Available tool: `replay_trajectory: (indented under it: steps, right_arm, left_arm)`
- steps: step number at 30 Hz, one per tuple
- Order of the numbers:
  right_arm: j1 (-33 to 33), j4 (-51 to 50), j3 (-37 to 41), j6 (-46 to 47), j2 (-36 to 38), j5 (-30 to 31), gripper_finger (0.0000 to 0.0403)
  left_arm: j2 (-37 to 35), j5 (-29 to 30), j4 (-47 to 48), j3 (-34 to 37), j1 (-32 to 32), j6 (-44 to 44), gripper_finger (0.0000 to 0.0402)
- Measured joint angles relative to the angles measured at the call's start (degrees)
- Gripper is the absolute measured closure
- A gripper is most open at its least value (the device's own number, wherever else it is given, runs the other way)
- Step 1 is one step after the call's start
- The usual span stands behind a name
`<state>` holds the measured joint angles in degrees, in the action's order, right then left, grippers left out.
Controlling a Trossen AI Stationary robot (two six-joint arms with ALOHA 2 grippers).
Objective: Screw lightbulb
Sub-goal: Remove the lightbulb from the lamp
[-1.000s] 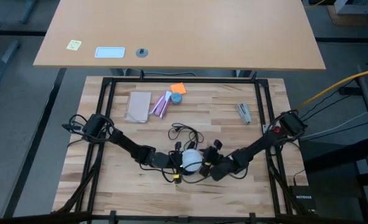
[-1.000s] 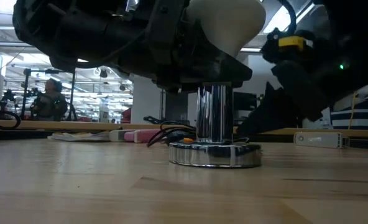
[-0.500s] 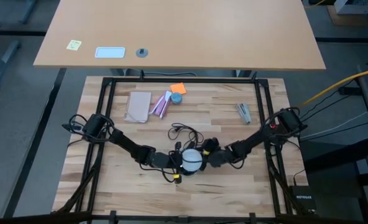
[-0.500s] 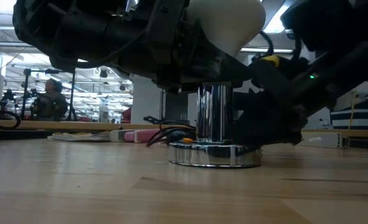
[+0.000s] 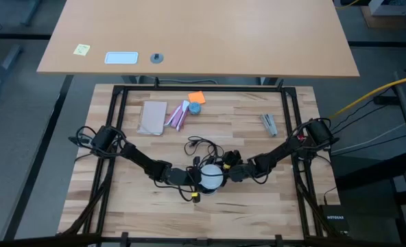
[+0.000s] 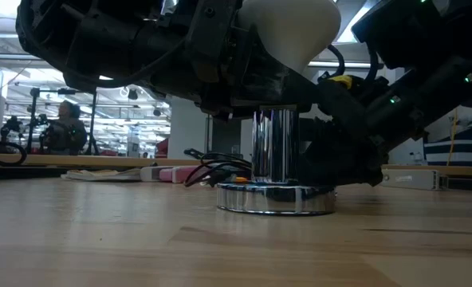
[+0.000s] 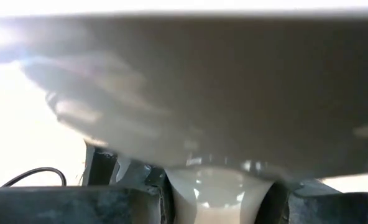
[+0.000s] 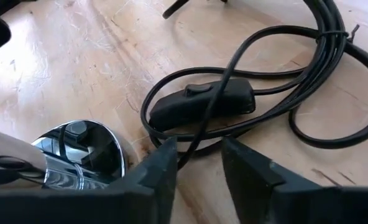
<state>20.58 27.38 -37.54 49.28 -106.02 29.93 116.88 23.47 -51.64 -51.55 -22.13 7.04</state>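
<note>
- Light wooden plank worktop [image 5: 141,199] inside a black metal frame; a larger tan desk [image 5: 203,34] stands beyond its far edge. In the low view, an open lit hall with a person [image 6: 63,119] far back.
- Left arm reaches in from the left edge toward the middle near the front edge. Left pincer [image 5: 195,176] is clamped tight on the small frosted white lightbulb [image 5: 212,177].
- Lightbulb sits neck-down over the shiny chrome socket with round disc base [image 6: 276,196], mid-worktop near the front edge.
- Right arm comes in from the right edge. Right pincer [image 5: 229,171] is low, just beside the socket, with its fingers [image 8: 162,168] part-open, a narrow gap between them, holding nothing; thin black cord with inline switch [image 8: 202,102] lies ahead of them.
- Near the far edge: flat brown card [image 5: 152,117], pink-and-white packet [image 5: 177,115], orange slip [image 5: 197,97].
</note>
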Motion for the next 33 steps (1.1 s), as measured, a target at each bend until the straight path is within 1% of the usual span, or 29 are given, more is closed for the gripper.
replay_trajectory:
  steps: [3,7,8,13,18,21,26,28,30,33]
  right_arm:
    - [0.0,-0.2,0.0,-0.5,0.0,-0.1,0.0310]
    - [0.1,-0.3,-0.1,-3.5,0.0,-1.2,0.0384]
    - [0.1,-0.3,-0.1,-4.3,0.0,-1.5,0.0392]
    - [0.5,-1.7,-0.1,-4.1,0.0,-2.3,0.0378]
    - [2.7,-4.6,-0.2,-3.0,0.1,-1.0,0.0397]
    - [4.7,-6.0,-0.2,0.1,0.2,-0.4,0.0393]
    - [8.8,-6.7,-0.2,2.2,0.2,0.0,0.0399]
    - [10.7,-6.8,-0.2,5.1,0.2,0.0,0.0398]
    - [12.8,-7.1,-0.3,8.1,0.2,1.0,0.0398]
    - [15.6,-8.0,-1.7,10.0,0.0,3.0,0.0400]
  left_arm:
    - [0.0,0.0,0.0,0.0,0.0,-0.6,0.0273]
    - [0.0,0.1,0.0,0.0,0.0,-0.9,0.0273]
    - [0.0,0.5,0.0,0.0,0.0,-0.6,0.0273]
    - [0.0,3.4,0.1,0.0,-0.1,0.7,0.0273]
    - [0.0,4.0,0.1,0.0,-0.1,2.0,0.0273]
    - [0.0,4.8,0.1,0.0,-0.4,2.0,0.0273]
    - [0.0,9.7,0.5,0.1,-0.9,2.1,0.0273]
    - [0.0,11.2,0.6,0.1,-0.9,2.1,0.0273]
    - [0.0,12.4,0.6,0.1,-0.9,2.1,0.0273]
    - [0.1,14.0,0.6,0.1,-1.0,2.1,0.0273]
